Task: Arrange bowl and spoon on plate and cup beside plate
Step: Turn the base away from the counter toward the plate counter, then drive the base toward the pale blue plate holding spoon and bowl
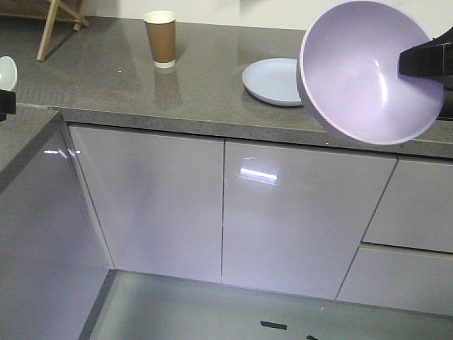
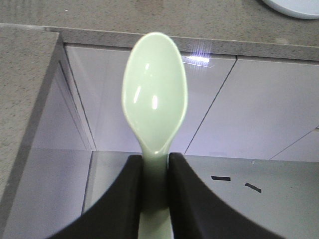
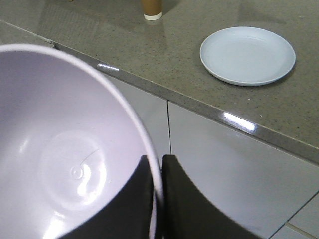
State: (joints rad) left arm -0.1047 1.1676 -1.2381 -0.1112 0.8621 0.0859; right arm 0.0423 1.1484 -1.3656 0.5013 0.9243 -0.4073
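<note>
**Both arms loaded; nothing placed yet.**
The right gripper [image 3: 160,167] pinches the rim of the bowl [image 1: 368,71], held tilted in the air. The left gripper [image 2: 155,164] clamps the handle of the spoon [image 2: 155,92]. The plate [image 1: 272,83] lies bare on the counter [image 1: 106,78], and the cup [image 1: 161,39] stands well apart from it. All three placements are left to do.

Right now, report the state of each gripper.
Left gripper: closed, holding the spoon by its handle.
Right gripper: closed, holding the bowl by its rim.
</note>
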